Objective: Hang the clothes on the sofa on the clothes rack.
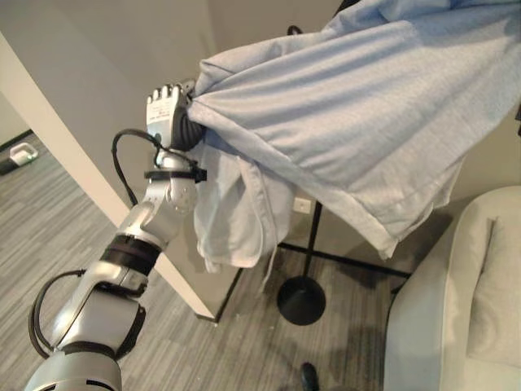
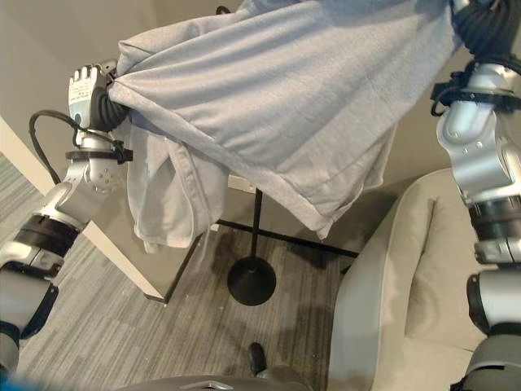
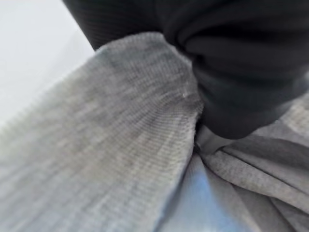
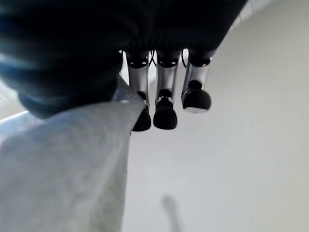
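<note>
A large grey garment [image 1: 358, 106] is stretched out high in the air between my two hands. My left hand [image 1: 168, 112] is shut on one bunched corner of it, and the cloth [image 3: 120, 145] lies close against the hand's dark cover. At the upper right, my right hand [image 2: 482, 28] holds the other end, fingers [image 4: 164, 108] curled against the cloth [image 4: 63, 164]. A paler part of the garment [image 1: 236, 220] hangs down below the left hand. The black clothes rack stands behind the cloth, with its thin pole [image 1: 313, 236] and round base [image 1: 301, 300] showing beneath it.
A light grey sofa [image 2: 383, 285] with a cushion [image 1: 496, 293] stands at the right. A white partition wall [image 1: 57, 130] slants down on the left, ending near the rack's base. Grey striped carpet [image 1: 236, 342] covers the floor. A small white object [image 1: 23, 153] lies far left.
</note>
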